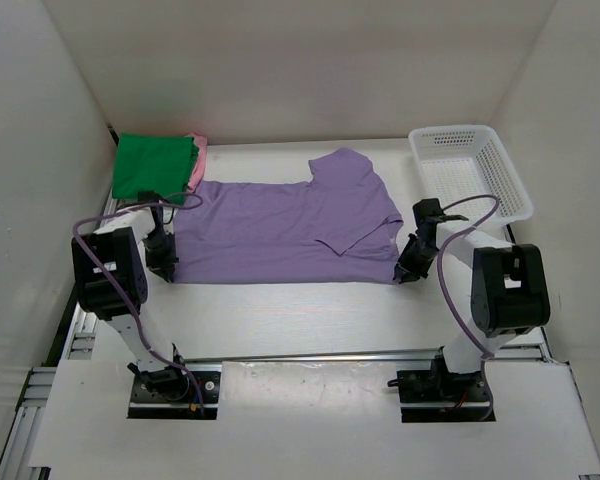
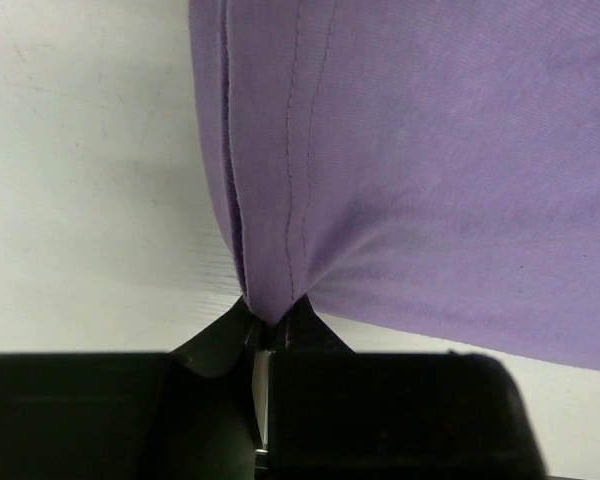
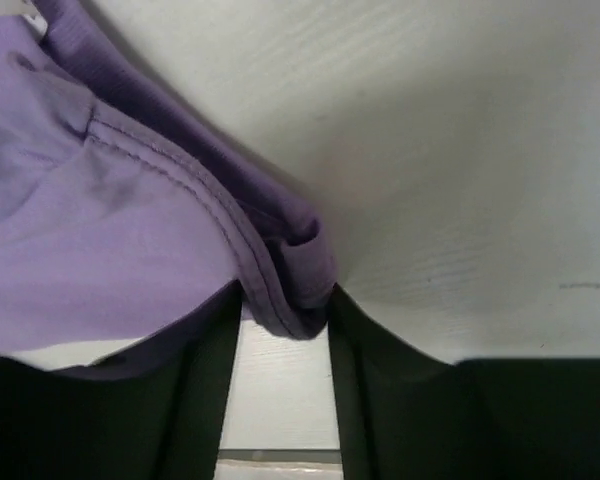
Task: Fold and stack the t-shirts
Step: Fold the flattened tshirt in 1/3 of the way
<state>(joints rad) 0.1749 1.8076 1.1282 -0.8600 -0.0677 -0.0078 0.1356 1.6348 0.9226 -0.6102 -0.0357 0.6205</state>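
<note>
Three t-shirts show. One light purple short-sleeved cloth t-shirt [image 1: 280,225] lies spread flat at the centre of the worktop [image 1: 300,310], with its hem towards 9 o'clock and one sleeve pointing to 12 o'clock. The other sleeve is folded in over the body. At 10 o'clock from it sits one bright green folded cloth t-shirt [image 1: 152,166], touching the purple hem corner. A strip of one pink cloth t-shirt [image 1: 199,158] peeps out from under the green one's 3 o'clock edge. One white plastic mesh basket [image 1: 500,165] stands at 2 o'clock, just beside the purple shirt but apart from it.

There are two white and black arms, each with one claw and a purple cable. The left claw [image 1: 166,268], at the shirt's 8 o'clock corner, is clamped tight on a pinch of the purple t-shirt's stitched hem, and the cloth fans up and away from the nip. The right claw [image 1: 404,270] is at the 4 o'clock corner. Its fingers [image 3: 205,400] stand apart with bare worktop showing between them, and a rolled bit of the purple edge lies across the gap at their tips.

The worktop is plain white and matt. Plain white walls [image 1: 300,70] close it in at 9, 12 and 3 o'clock.
</note>
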